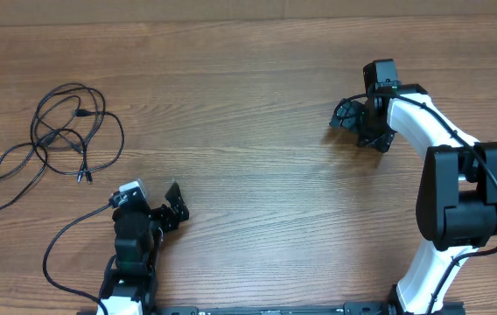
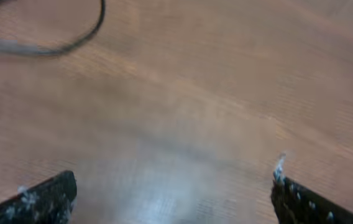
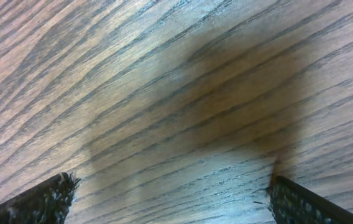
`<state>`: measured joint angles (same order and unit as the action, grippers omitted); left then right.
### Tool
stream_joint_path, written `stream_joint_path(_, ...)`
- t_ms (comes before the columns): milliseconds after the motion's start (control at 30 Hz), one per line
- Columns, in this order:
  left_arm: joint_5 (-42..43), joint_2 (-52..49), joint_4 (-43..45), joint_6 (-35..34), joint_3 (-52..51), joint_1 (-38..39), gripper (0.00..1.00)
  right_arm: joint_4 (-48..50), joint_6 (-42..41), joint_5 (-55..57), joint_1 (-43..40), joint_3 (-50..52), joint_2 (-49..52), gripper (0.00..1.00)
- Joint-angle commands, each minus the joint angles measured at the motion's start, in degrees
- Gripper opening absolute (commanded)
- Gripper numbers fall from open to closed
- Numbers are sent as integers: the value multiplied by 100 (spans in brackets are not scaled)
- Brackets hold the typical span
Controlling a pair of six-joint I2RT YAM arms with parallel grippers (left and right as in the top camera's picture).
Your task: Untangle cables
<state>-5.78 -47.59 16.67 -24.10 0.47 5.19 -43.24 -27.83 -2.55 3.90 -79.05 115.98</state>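
Both jaws wide apart, empty; tangled cables (image 1: pixel 80 113) well clear on the wooden table (image 1: pixel 257 96).

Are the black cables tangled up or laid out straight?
Tangled: the cables cross each other in loose, overlapping loops on the table.

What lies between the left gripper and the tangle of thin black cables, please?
Overhead, only bare wooden table separates left gripper from thin black cables.

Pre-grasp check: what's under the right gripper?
Only bare table under the open right gripper, with its shadow; no cable there. The cables lie far off at the table's left. Wood behind the fingers is hidden.
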Motion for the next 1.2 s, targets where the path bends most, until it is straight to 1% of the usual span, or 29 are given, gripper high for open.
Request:
stream_joint_path(0,-44,334,-466,-79,-20,-46,100,13,-4,33,20,31,-175,100)
stream_joint_path(200,-85,1224,-1244,-76,-20,-46,100,13,-4,35,20,31,-175,100)
stream_joint_path(333,-221,1991,-1954,-79,-20,-46,99,13,-4,35,20,31,-175,100)
stream_joint_path(367,-227,2240,-2061,20,-20,-46,100,13,-4,35,20,31,-175,100)
stream_joint_path(567,-199,3683,-2057,608,-20,-39,100,13,-7,33,20,31,-175,100)
stream_joint_path(633,-116,4002,-2072,879,-20,-39,100,13,-4,33,20,31,-175,100)
stream_joint_path(733,-55,4293,-2087,1182,-20,-46,100,13,-4,35,20,31,-175,100)
stream_joint_path(867,-28,4500,-2092,1384,-20,-46,100,13,-4,33,20,31,-175,100)
stream_joint_path(1000,-9,4725,-2096,1432,-20,-46,100,13,-4,33,20,31,-175,100)
stream_joint_path(1167,57,4743,-2100,1429,-17,-46,100,13,-4,33,20,31,-175,100)
